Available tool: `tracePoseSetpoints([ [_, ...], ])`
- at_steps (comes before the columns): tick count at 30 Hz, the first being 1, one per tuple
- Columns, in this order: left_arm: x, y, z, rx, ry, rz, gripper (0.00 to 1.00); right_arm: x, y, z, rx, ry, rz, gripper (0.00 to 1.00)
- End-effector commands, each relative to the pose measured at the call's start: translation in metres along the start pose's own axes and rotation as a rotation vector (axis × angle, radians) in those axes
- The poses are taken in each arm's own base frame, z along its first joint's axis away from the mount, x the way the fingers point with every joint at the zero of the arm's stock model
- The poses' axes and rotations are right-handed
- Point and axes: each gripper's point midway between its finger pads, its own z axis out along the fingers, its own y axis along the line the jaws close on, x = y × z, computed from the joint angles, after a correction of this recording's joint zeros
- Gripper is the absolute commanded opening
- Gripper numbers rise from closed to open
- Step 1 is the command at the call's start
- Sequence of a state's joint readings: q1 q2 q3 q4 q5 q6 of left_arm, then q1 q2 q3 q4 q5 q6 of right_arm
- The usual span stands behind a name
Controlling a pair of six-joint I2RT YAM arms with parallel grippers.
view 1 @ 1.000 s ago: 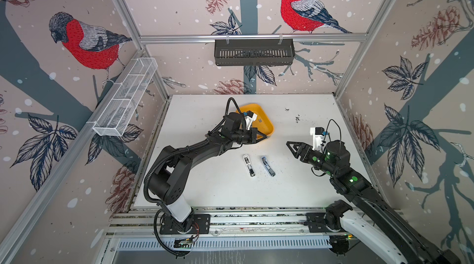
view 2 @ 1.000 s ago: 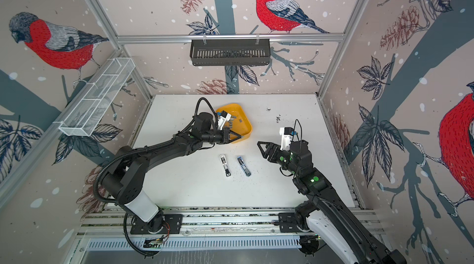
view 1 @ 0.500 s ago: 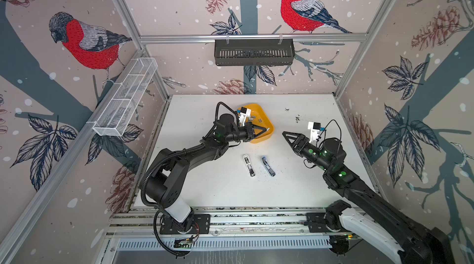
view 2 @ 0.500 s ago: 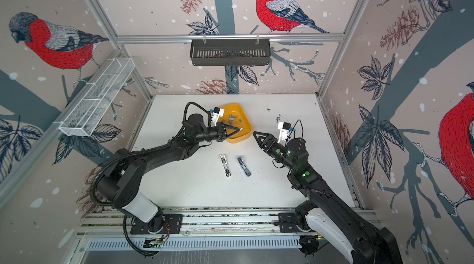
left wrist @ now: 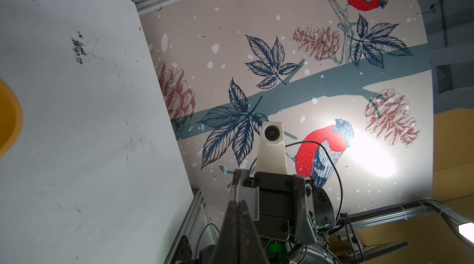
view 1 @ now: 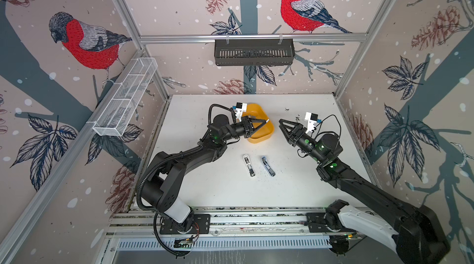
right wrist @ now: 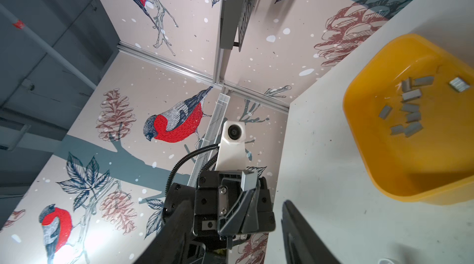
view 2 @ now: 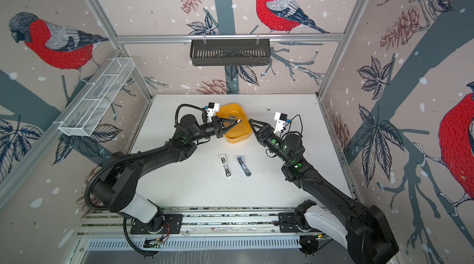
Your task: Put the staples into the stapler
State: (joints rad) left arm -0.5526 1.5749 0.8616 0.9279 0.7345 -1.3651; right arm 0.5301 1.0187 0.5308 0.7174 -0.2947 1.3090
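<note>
My left gripper (view 1: 265, 121) (view 2: 237, 121) hovers over the yellow tray (view 1: 264, 135) (view 2: 240, 137), shut on a small grey strip of staples (right wrist: 248, 179) (left wrist: 248, 198). Its fingertips (left wrist: 238, 203) are pressed together. More staples (right wrist: 410, 111) lie loose inside the tray (right wrist: 384, 162). My right gripper (view 1: 281, 125) (view 2: 252, 126) (right wrist: 233, 205) is open and empty, just right of the tray, pointing at the left gripper's tip. Two small oblong stapler bodies lie side by side on the table, one silver-white (view 1: 248, 165) (view 2: 225, 165) and one dark blue (view 1: 268, 166) (view 2: 244, 166).
A black slotted basket (view 1: 254, 52) hangs on the back rail and a white wire basket (view 1: 125, 96) on the left wall. Dark specks (view 1: 297, 116) mark the white table (view 1: 218, 193) near the right arm. The table edge meets an aluminium rail (view 1: 230, 217) at the front.
The left gripper rose over the tray with the strip. The right gripper moved toward the back and left, closer to the left gripper's tip, its jaws narrowing a little.
</note>
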Motion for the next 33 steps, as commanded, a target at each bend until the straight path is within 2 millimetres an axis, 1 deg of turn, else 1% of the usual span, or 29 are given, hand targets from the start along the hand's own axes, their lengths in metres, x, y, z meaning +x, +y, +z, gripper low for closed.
tracePoseSetpoints([
  [1,-0.005,-0.03,-0.003,0.099,-0.027,0.01,0.0,-0.011,0.027,0.004,-0.103,-0.051,-0.004,0.55],
  [4,-0.006,-0.038,-0.006,0.109,-0.041,0.007,0.0,-0.009,0.027,0.011,-0.11,-0.045,0.014,0.54],
  [10,-0.009,-0.054,-0.008,0.138,-0.057,0.005,0.0,-0.005,0.036,0.025,-0.145,-0.031,0.029,0.54],
  [17,-0.012,-0.065,-0.012,0.165,-0.075,0.008,0.0,-0.003,0.048,0.034,-0.169,-0.029,0.04,0.51],
  [20,-0.012,-0.066,-0.012,0.168,-0.077,0.008,0.0,-0.003,0.051,0.036,-0.175,-0.035,0.042,0.5],
  [25,-0.013,-0.068,-0.012,0.174,-0.081,0.009,0.0,-0.004,0.05,0.041,-0.172,-0.038,0.045,0.49],
  [33,-0.014,-0.069,-0.013,0.175,-0.088,0.009,0.0,-0.001,0.051,0.05,-0.185,-0.023,0.048,0.48],
])
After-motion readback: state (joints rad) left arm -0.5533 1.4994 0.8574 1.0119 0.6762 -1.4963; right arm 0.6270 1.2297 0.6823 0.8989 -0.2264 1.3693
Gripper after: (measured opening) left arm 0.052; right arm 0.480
